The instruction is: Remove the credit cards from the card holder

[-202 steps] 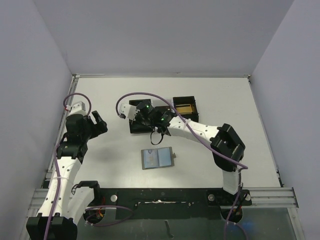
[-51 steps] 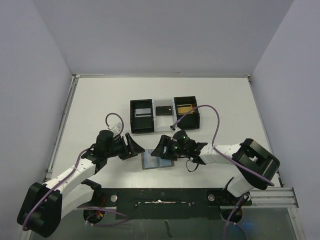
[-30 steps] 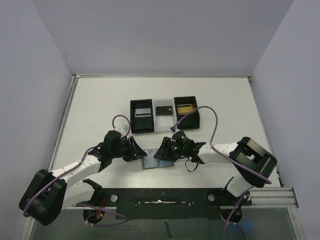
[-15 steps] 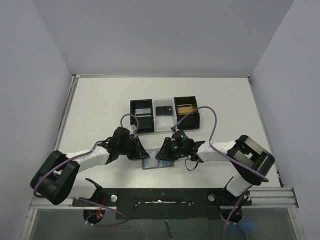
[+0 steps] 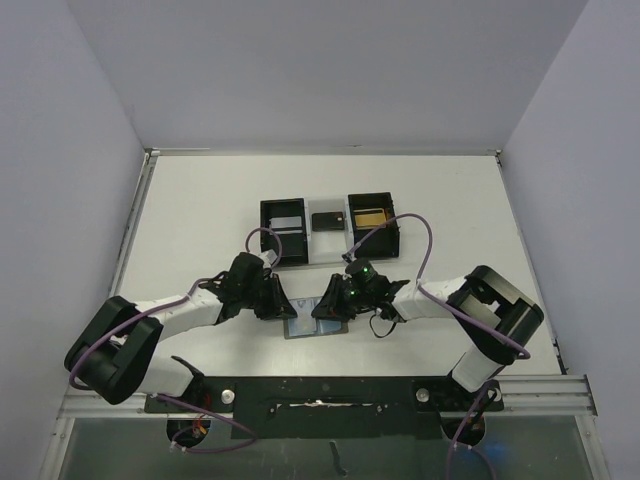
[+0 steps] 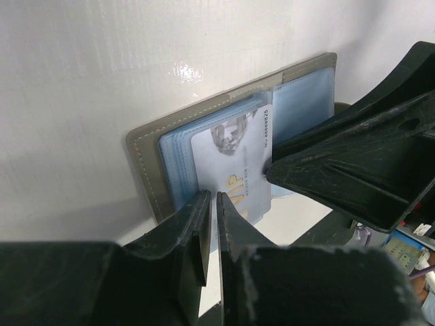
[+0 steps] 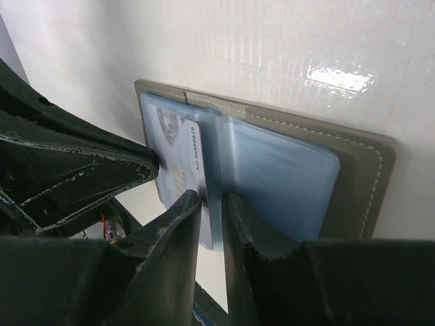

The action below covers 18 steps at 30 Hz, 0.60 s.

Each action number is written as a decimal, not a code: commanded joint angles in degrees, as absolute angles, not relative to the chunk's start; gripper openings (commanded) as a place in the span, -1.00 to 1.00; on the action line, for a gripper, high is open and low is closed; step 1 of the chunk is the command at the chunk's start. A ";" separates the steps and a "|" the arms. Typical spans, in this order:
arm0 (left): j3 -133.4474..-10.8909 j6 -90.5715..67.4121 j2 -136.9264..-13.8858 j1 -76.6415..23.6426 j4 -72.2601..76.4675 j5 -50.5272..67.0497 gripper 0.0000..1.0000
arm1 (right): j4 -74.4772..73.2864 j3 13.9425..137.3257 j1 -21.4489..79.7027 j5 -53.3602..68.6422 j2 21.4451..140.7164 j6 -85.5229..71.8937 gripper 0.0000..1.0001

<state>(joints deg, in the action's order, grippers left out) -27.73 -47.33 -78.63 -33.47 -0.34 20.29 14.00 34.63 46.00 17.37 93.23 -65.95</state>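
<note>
The grey card holder (image 5: 318, 326) lies open on the white table, blue pocket panels up. A whitish credit card (image 6: 238, 153) printed "VIP" lies in its left pocket. My left gripper (image 5: 285, 308) sits at the holder's left edge, its jaws (image 6: 215, 198) shut and resting on the left panel. My right gripper (image 5: 321, 306) is down on the holder's middle. Its jaws (image 7: 212, 198) are closing about the card's inner edge. The holder's grey border (image 7: 360, 183) shows on the right. Each wrist view shows the other gripper's fingers (image 6: 353, 163) close by.
A black three-compartment tray (image 5: 264, 232) stands behind the holder. It has a pale card (image 5: 285, 222) in the left box, a dark item (image 5: 327, 220) in the middle and a gold item (image 5: 368, 216) on the right. The arms' base rail (image 5: 320, 395) runs along the near edge.
Both arms came in over the holder and the left jaws narrowed. The left jaws closed and came to rest on the left panel; the right jaws are still closing about the card's inner edge.
</note>
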 commanded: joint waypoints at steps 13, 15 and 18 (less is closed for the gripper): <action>-26.86 -46.31 -79.31 -34.14 -2.07 17.71 -0.82 | 16.19 35.21 45.00 20.48 93.51 -65.90 -1.00; -26.73 -46.33 -79.52 -34.18 -1.96 17.90 -0.82 | 14.74 35.46 44.92 19.85 93.31 -65.50 -1.00; -26.65 -46.31 -79.56 -34.17 -2.14 18.01 -0.82 | 14.24 35.10 44.62 19.33 92.74 -65.30 -1.00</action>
<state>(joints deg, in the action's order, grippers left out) -27.68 -47.40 -78.63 -33.67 -0.23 19.97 14.74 34.39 45.25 19.55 93.51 -66.26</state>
